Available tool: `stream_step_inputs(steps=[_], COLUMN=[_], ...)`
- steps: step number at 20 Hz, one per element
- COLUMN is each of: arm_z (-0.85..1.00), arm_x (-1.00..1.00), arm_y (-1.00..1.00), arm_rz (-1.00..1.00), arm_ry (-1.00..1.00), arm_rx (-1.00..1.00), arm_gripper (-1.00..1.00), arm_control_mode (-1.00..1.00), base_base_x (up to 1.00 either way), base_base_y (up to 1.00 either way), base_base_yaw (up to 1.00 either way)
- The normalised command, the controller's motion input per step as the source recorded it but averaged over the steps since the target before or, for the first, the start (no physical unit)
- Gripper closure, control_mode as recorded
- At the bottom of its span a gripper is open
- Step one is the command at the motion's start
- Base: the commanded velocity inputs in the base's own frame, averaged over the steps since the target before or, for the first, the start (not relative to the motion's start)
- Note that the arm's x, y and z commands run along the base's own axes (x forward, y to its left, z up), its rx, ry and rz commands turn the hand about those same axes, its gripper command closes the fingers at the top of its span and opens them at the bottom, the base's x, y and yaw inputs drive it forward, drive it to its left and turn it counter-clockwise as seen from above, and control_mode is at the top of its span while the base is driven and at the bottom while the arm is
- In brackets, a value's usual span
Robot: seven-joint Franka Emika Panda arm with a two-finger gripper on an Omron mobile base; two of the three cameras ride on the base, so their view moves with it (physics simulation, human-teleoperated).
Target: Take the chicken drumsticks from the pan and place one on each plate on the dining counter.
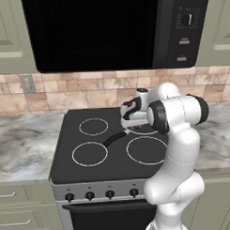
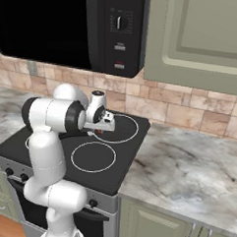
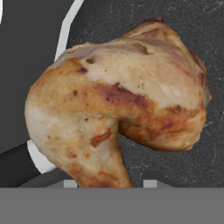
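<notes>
A plump pale tan-brown chicken drumstick (image 3: pixel 118 100) lies very close in the hand view on the dark grey pan (image 3: pixel 188 30). Its thin end runs down between my fingertips (image 3: pixel 70 183), whose jaws stand apart on either side of it. My gripper (image 1: pixel 135 127) hangs low over the pan on the stove's back right burner, and the hand hides most of the pan. The pan's curved black handle (image 1: pixel 115 137) sticks out to the left. A bit of reddish-brown meat (image 2: pixel 96 132) shows under the gripper (image 2: pixel 101 129). The plates and the dining counter are out of view.
The black stove top (image 1: pixel 75 132) carries white burner rings (image 1: pixel 90 154), with knobs along its front. Marbled worktops (image 2: pixel 187 163) flank it on both sides. A black microwave (image 1: pixel 100 30) hangs above, with sage-green cabinets beside it and a tiled wall behind.
</notes>
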Motion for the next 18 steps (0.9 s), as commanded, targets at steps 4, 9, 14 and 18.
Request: stream_step_inputs(steps=[4,9,14,18], arm_z=[0.4,0.37,0.27,0.41], arm_x=[-0.42,-0.86,-0.93,-0.83], arm_y=[0.0,0.0,0.0,0.0], arm_rz=[0.0,0.0,0.0,0.0], arm_ry=[-0.02,-0.19,-0.04,0.0], arm_rx=[0.04,0.01,0.0,0.0], arm_gripper=[1.0,1.0,1.0,1.0], arm_control_mode=[-1.0,-1.0,-1.0,-1.0], base_base_x=[0.0,0.0,0.0,0.0], base_base_y=[0.0,0.0,0.0,0.0], base_base_yaw=[0.0,0.0,0.0,0.0])
